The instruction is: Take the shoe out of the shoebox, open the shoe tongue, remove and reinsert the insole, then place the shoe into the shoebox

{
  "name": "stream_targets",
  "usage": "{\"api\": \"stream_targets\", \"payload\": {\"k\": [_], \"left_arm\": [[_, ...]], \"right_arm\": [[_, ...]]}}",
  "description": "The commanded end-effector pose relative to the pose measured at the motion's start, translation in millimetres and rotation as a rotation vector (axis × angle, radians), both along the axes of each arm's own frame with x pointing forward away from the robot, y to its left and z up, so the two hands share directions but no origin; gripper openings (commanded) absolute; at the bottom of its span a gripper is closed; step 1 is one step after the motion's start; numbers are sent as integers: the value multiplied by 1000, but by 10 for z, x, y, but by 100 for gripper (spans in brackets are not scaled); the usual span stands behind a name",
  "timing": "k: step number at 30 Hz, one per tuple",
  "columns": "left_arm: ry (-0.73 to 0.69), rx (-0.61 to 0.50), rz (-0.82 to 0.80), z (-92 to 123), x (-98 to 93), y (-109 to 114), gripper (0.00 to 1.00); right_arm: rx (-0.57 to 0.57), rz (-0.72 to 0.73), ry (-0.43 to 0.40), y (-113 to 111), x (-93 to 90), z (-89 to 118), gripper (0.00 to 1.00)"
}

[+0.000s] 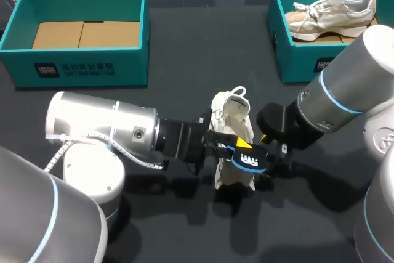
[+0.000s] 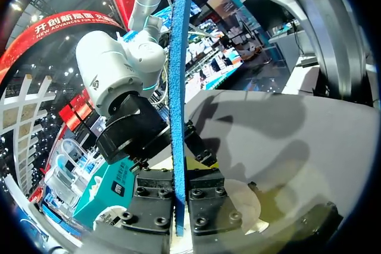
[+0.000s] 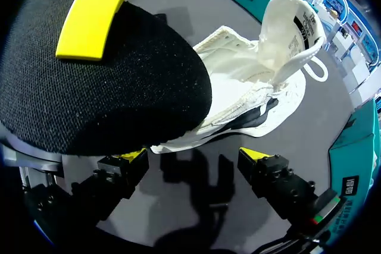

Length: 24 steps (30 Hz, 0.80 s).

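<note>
A white shoe lies on the dark table's middle with its tongue pulled up; in the right wrist view the shoe is ahead of my right gripper. My left gripper is shut on the insole, black-topped with a blue underside and a white logo, held just over the shoe's heel end. In the left wrist view the insole stands edge-on between the fingers of my left gripper. My right gripper is open right beside the insole, holding nothing.
A teal shoebox with a cardboard floor stands at the back left. Another teal shoebox at the back right holds a second pale shoe. Both arms crowd the table's middle.
</note>
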<state>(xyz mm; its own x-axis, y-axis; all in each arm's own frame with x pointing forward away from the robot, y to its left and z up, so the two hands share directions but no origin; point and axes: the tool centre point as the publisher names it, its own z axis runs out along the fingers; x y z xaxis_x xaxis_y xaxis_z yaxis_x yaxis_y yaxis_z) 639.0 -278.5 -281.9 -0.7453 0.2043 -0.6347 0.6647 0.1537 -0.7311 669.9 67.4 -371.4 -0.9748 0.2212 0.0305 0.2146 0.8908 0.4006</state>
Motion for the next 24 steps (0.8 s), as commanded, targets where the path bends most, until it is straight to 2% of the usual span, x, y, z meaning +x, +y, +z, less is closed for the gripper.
{"api": "stream_targets", "payload": {"k": [1, 12, 24], "left_arm": [[6, -13, 3, -36, 30, -35, 0], [31, -18, -5, -110, 62, -78, 0], [57, -14, 28, -165, 139, 14, 0]], "right_arm": [[-1, -2, -3, 2, -13, -6, 100], [-1, -2, -3, 2, -13, -6, 100], [-1, -2, -3, 2, -13, -6, 100]]}}
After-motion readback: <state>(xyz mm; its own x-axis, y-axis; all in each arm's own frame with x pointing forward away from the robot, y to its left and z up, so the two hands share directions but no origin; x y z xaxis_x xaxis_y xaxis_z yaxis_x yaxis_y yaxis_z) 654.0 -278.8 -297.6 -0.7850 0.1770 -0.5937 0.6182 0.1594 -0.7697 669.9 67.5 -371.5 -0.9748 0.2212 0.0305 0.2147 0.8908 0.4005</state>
